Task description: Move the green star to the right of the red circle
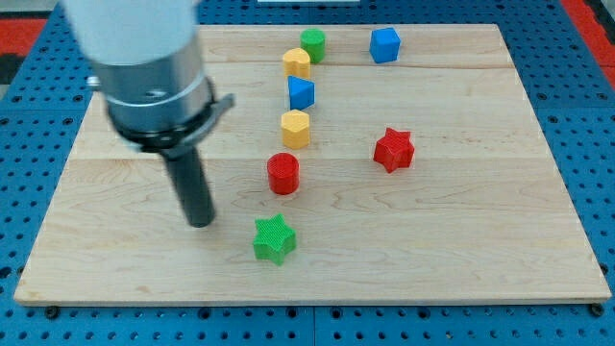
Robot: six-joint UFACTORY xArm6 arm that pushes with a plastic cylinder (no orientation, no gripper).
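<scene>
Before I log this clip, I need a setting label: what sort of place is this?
Probably a robotics lab bench: a wooden board lies on a blue perforated mounting table, and my tip stands among small coloured blocks, just left of the green star.

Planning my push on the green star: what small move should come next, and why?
Probably slide my tip toward the view's bottom, to get left-below the green star. The star lies below the red circle, so it needs pushing right and up.
</scene>
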